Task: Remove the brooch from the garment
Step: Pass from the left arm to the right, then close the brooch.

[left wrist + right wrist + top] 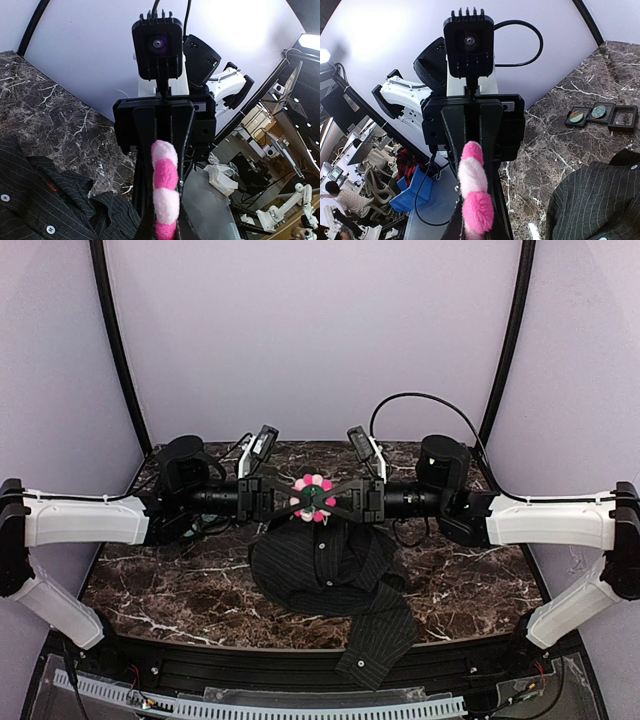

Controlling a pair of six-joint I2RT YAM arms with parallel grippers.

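Note:
The brooch (313, 495), a ring of pink and pale pink fluffy petals round a dark centre, hangs in mid-air above the back of the table. My left gripper (299, 499) comes in from the left and is shut on it. My right gripper (329, 499) comes in from the right and also pinches it. Each wrist view shows the brooch (166, 190) (475, 192) edge-on between black fingers. The garment, a black pinstriped shirt (330, 570), lies crumpled on the table just below. Whether the brooch still touches the shirt I cannot tell.
The dark marble table (170, 585) carries the shirt, whose sleeve (380, 650) hangs over the near edge. A row of three small black square trays (600, 115) sits on the marble beyond the shirt in the right wrist view. White walls enclose the back and sides.

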